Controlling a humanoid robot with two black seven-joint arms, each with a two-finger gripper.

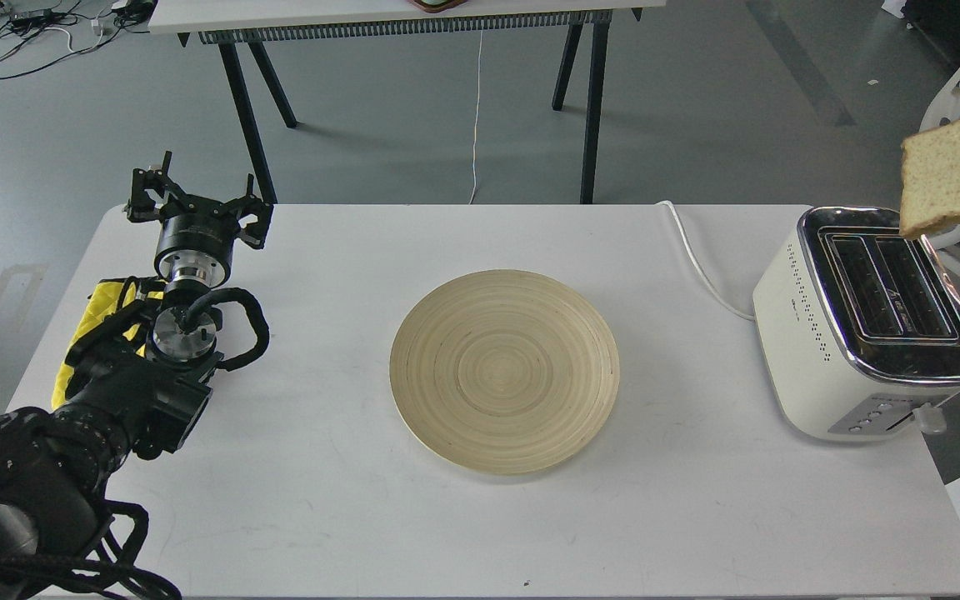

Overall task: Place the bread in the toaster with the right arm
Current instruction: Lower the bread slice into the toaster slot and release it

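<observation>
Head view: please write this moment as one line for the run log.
bread: in the air, not yet over toaster slots | right gripper: out of view | plate: bare | left gripper: open, over table

Bread (959, 171) cut off rightward

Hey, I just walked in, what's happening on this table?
A slice of pale tan bread hangs in the air above the cream-white chrome-topped toaster, not yet in a slot; whatever holds it is out of frame. The round wooden plate sits bare mid-table. The black left arm's gripper is open, holding nothing.
</observation>
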